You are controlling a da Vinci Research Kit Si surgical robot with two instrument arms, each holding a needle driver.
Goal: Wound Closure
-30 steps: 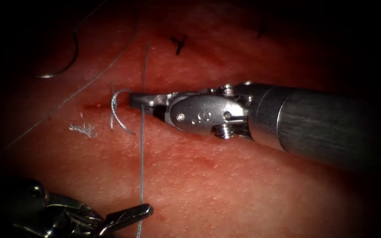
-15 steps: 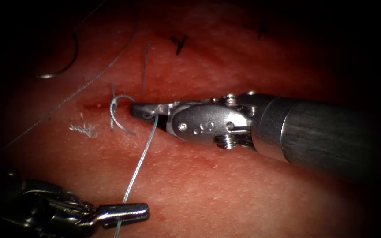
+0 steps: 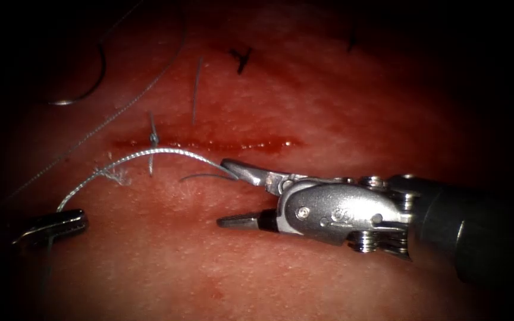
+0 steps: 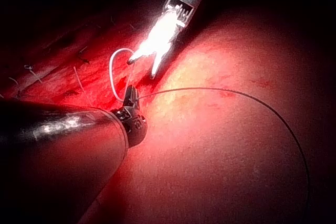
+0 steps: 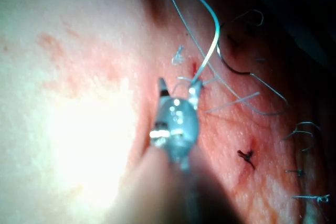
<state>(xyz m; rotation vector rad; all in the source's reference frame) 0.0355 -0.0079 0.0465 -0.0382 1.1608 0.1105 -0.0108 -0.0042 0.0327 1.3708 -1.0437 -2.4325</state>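
Observation:
The cut [image 3: 209, 144] runs across the tissue [image 3: 328, 89] with a tied knot [image 3: 153, 139] near its left end. My right tool [image 3: 224, 193] lies below the cut, jaws wide open and holding nothing. A pale length of thread [image 3: 144, 152] arcs from its upper jaw leftward to my left tool [image 3: 72, 221], which is shut on the thread. The curved needle [image 3: 90, 83] lies free on the tissue at the far upper left, in neither tool. In the left wrist view the left tool [image 4: 129, 94] grips the thread loop [image 4: 112, 66] below the open right tool [image 4: 143, 65].
A cut end of thread [image 3: 196, 89] stands above the knot. A frayed thread scrap [image 3: 113, 174] lies below the cut's left end. Dark stitch ends [image 3: 242, 58] sit further back. A thin thread [image 3: 120, 110] trails from the needle across the tissue.
The thread was in the right tool's shut jaws. The right tool then drew back down and right and opened. The left tool shut on the thread and pulled it left.

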